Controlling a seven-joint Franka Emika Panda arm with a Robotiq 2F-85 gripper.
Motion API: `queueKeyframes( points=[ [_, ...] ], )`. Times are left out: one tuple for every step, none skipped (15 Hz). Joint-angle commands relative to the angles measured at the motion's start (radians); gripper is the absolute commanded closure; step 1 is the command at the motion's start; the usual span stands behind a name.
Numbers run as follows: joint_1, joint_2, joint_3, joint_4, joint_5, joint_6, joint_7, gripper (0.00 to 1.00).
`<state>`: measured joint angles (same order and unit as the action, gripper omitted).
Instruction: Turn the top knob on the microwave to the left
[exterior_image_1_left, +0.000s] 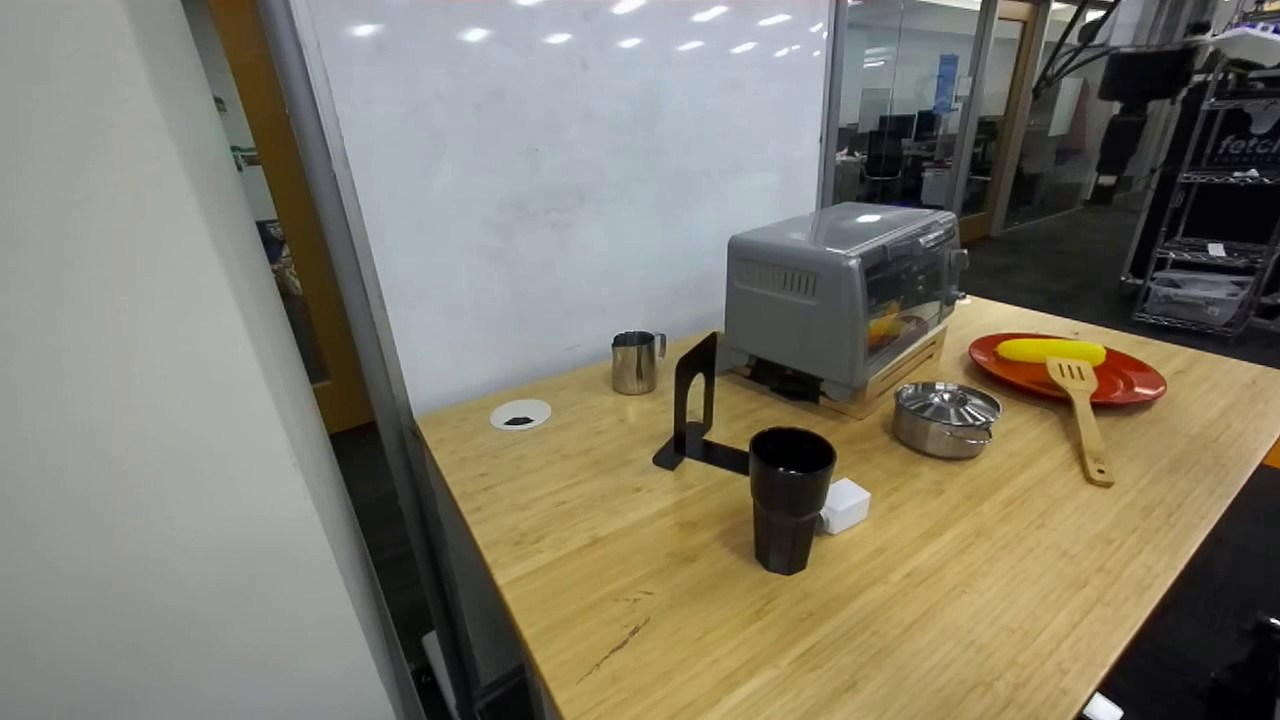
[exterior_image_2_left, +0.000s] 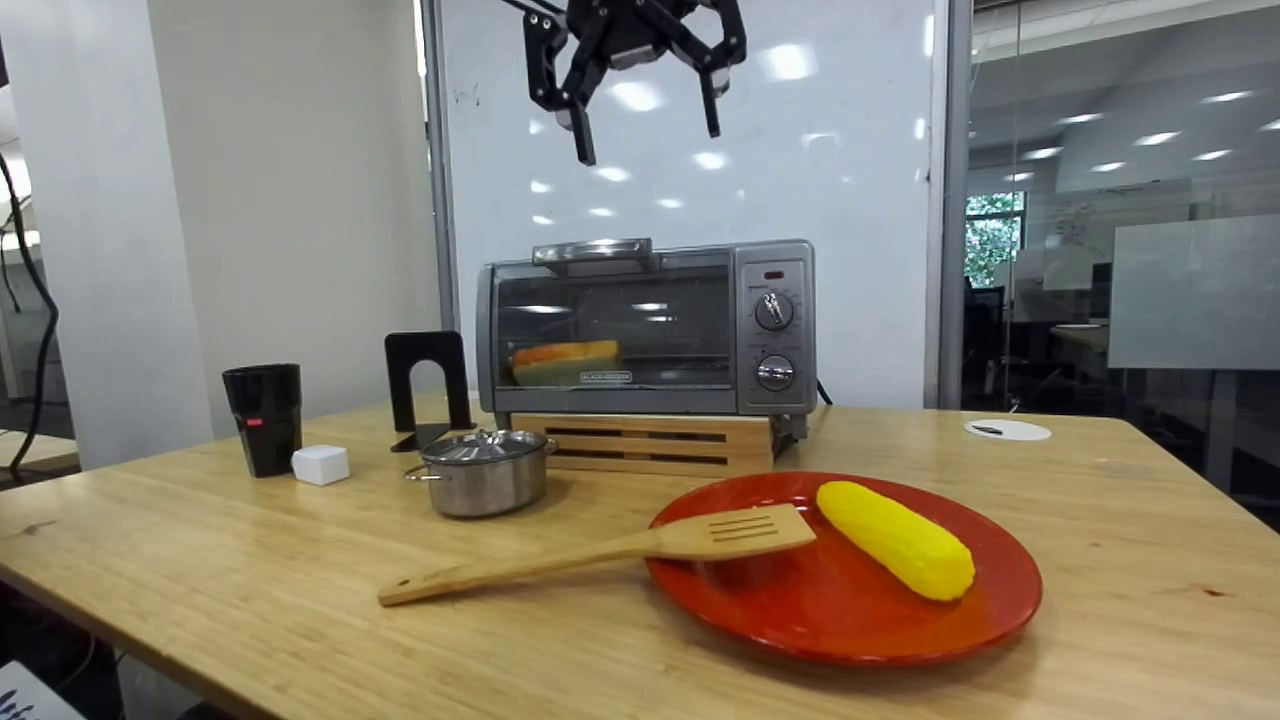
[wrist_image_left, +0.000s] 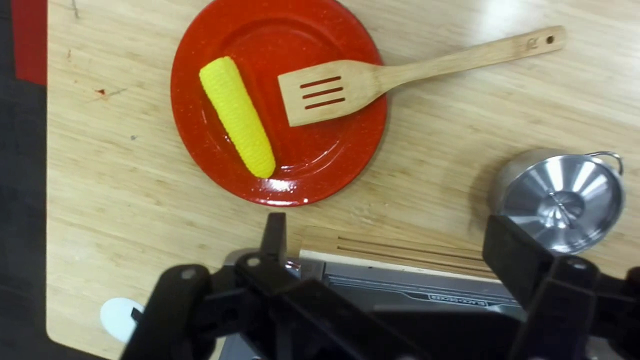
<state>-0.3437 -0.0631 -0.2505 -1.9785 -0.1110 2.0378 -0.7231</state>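
Silver-grey metal cases the microwave (exterior_image_2_left: 647, 328), which stands below the claw (exterior_image_2_left: 650, 148) and well apart from it. Both of the claw's fingers (exterior_image_2_left: 584, 138) are spread wide from each other. Lower than the claw and to its right in an exterior view sit the top knob (exterior_image_2_left: 773, 311) and, beneath that, the lower knob (exterior_image_2_left: 775, 373). Down from the claw there, an orange-topped item (exterior_image_2_left: 565, 352) shows behind the microwave's glass, and a slatted wooden stand (exterior_image_2_left: 640, 447) is under its front. Past the claw's tips in the wrist view lies a red plate (wrist_image_left: 330, 145) bearing yellow corn (wrist_image_left: 239, 117); a wooden spatula (wrist_image_left: 360, 82) has its blade over the plate, its handle reaching out above the table (wrist_image_left: 425, 175). By the claw's finger at picture right, and partly hidden by it, is a lidded steel pot (wrist_image_left: 565, 200). Farther out, down and left of the claw in an exterior view, stand a black bookend (exterior_image_2_left: 425, 345), a white cube (exterior_image_2_left: 321, 464) and, just beside the cube, a black cup (exterior_image_2_left: 265, 420). Down and right of the claw there lies a white disc (exterior_image_2_left: 1015, 432).
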Motion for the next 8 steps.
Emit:
queueKeyframes(
  points=[
    [0.020, -0.078, -0.035, -0.033, 0.038, -0.099, 0.001, 0.00],
    [0.020, -0.093, -0.041, -0.035, 0.040, -0.123, 0.014, 0.00],
    [0.021, -0.109, -0.041, -0.040, 0.028, -0.142, 0.052, 0.00],
    [0.023, -0.124, -0.043, -0.047, 0.024, -0.154, 0.082, 0.00],
    [0.023, -0.136, -0.035, -0.047, 0.001, -0.182, 0.177, 0.00],
    [0.025, -0.145, -0.032, -0.053, -0.009, -0.196, 0.233, 0.00],
    [0.033, -0.109, -0.053, -0.017, 0.008, -0.175, 0.147, 0.00],
    [0.037, -0.120, -0.053, -0.022, 0.004, -0.186, 0.186, 0.00]
  ],
)
